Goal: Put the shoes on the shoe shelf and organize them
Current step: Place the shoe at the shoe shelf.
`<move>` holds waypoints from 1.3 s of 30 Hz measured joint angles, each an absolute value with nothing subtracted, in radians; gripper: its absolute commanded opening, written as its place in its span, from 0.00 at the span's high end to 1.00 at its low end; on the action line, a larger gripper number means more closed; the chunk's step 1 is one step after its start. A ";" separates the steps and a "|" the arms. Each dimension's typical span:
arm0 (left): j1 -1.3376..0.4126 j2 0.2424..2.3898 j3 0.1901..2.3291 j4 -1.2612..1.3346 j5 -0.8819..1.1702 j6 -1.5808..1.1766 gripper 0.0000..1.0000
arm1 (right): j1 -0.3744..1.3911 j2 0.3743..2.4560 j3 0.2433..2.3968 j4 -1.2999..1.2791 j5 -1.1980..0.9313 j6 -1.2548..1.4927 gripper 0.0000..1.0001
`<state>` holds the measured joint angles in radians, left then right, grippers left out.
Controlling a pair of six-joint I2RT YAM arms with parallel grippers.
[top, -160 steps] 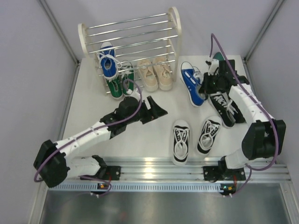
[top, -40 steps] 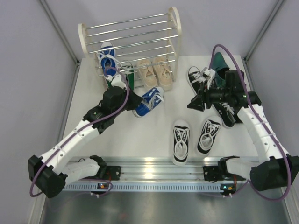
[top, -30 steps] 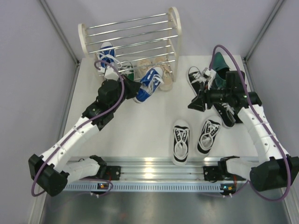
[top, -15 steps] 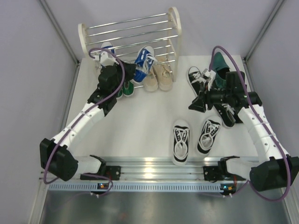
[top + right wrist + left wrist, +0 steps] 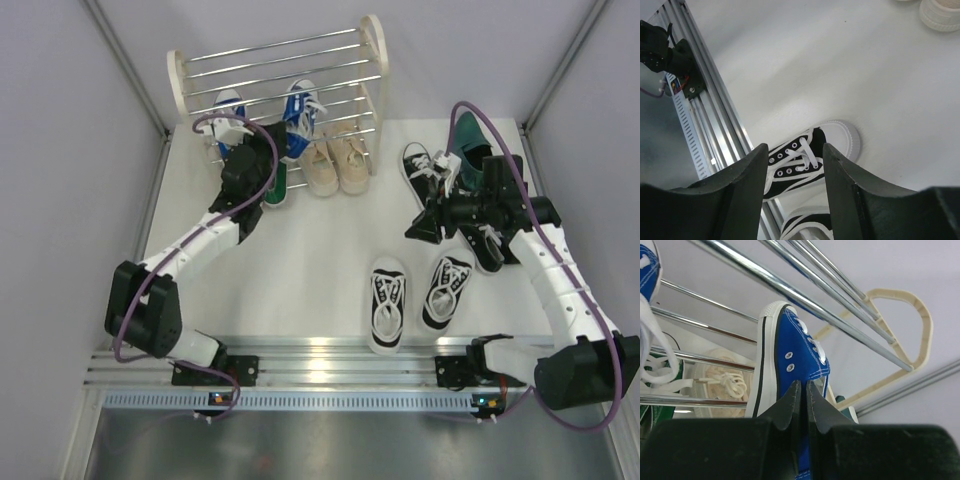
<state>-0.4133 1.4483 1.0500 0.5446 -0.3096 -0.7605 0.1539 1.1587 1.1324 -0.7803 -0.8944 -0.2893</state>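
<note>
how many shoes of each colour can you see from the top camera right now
blue sneakers: 2
green sneakers: 1 showing, more may be hidden
beige sneakers: 2
black-and-white sneakers: 4
dark green dress shoes: 1 showing
total in view: 10

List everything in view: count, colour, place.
shoe shelf: one, chrome and cream, table's far end
blue sneakers: two, one held among the shelf rods, one at its left
green sneakers: count hidden, under left arm by shelf
beige sneakers: two, at shelf foot
black-and-white sneakers: four, two front centre, two at right
dark green shoe: one visible, far right
left gripper: shut on blue sneaker
right gripper: open, empty, above black-and-white sneakers
</note>
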 measured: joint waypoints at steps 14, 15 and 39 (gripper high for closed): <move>-0.405 1.576 0.912 0.975 -0.478 -0.761 1.00 | 0.143 1.184 1.133 -0.794 -0.884 -0.308 0.53; -0.405 1.578 0.905 0.999 -0.491 -0.762 1.00 | 0.141 1.187 1.133 -0.794 -0.884 -0.310 0.53; -0.402 1.438 0.819 0.960 -0.461 -0.785 0.44 | 0.134 1.202 1.133 -0.803 -0.881 -0.332 0.53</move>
